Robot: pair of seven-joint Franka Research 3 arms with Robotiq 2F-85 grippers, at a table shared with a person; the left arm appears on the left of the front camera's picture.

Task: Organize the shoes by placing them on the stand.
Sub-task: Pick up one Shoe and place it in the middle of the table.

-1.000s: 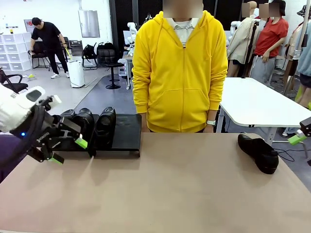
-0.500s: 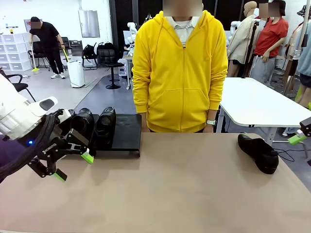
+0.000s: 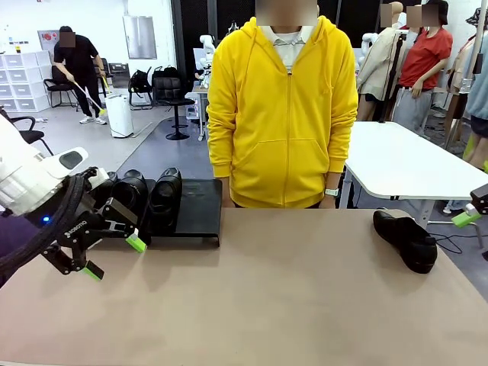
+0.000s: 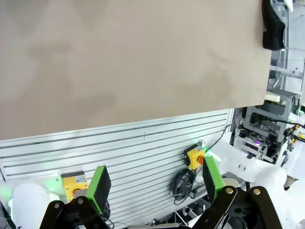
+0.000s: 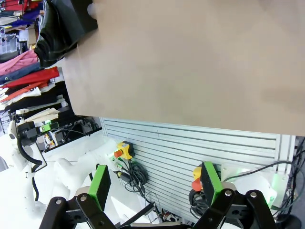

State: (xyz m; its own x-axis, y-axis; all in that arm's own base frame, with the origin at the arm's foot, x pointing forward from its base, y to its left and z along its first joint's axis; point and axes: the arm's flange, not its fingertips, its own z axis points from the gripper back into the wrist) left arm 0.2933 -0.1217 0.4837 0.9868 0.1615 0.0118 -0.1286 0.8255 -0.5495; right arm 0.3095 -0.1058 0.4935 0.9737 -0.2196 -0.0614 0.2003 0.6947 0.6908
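Observation:
Three black glossy shoes (image 3: 165, 194) stand side by side on the left part of the low black stand (image 3: 200, 204) at the table's far left; my left arm partly hides the leftmost one. Just in front of the stand, above the table, my left gripper (image 3: 114, 258) hangs open and holds nothing. Its green pads (image 4: 99, 183) stand wide apart in the left wrist view. Another black shoe (image 3: 406, 238) lies on its own at the far right of the table (image 4: 272, 24) (image 5: 53, 40). My right gripper (image 3: 467, 216) is open at the right edge (image 5: 155, 183), near that shoe.
A person in a yellow hoodie (image 3: 284, 114) stands at the far side of the table, arms down. The right part of the stand is bare. The tan tabletop (image 3: 274, 297) is open between the stand and the lone shoe. A white table (image 3: 412, 164) stands behind at the right.
My left gripper has drawn back a little from the stand, down and toward the near side. The right gripper and the shoes have not moved.

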